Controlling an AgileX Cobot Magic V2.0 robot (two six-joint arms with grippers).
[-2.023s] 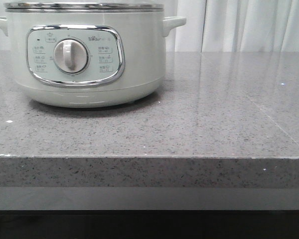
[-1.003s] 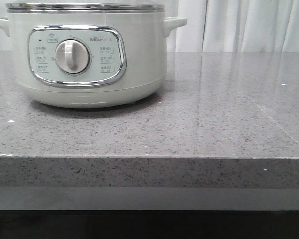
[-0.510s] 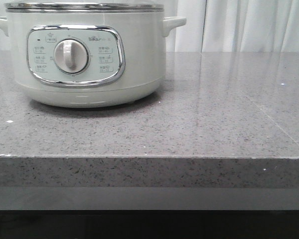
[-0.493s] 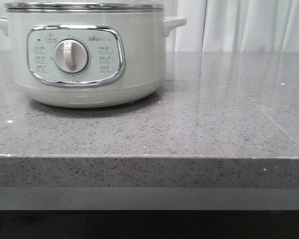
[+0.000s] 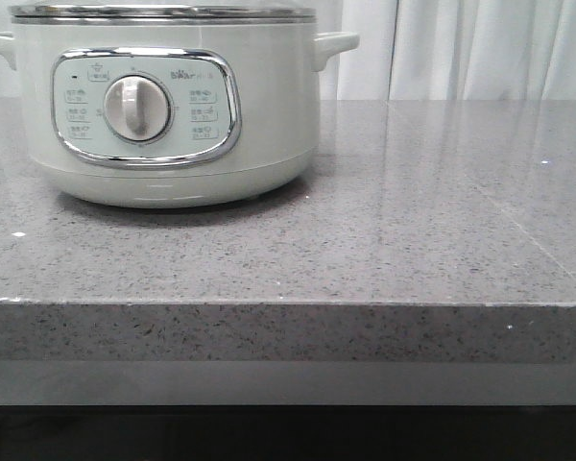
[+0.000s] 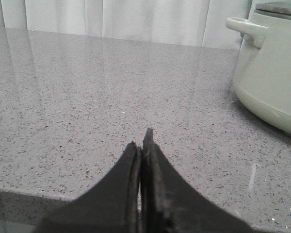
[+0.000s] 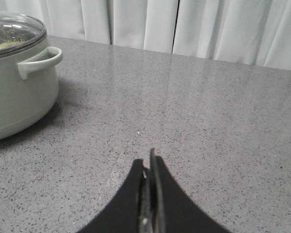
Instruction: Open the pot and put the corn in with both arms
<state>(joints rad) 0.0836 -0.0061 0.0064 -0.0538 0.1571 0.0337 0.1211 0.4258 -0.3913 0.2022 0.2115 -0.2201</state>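
Note:
The pot, pale greenish-white with a chrome-framed panel and a central dial, stands at the back left of the grey counter with its metal-rimmed glass lid on. It also shows in the left wrist view and in the right wrist view, where something pale yellow shows through the lid. The corn is not clearly in view. My left gripper is shut and empty, low over the counter beside the pot. My right gripper is shut and empty, over the counter on the pot's other side.
The speckled grey counter has a front edge with a drop below it. White curtains hang behind the counter. The pot's side handles stick out towards each gripper.
The front view shook slightly about a second ago and settled back. The pot and lid stand where they were.

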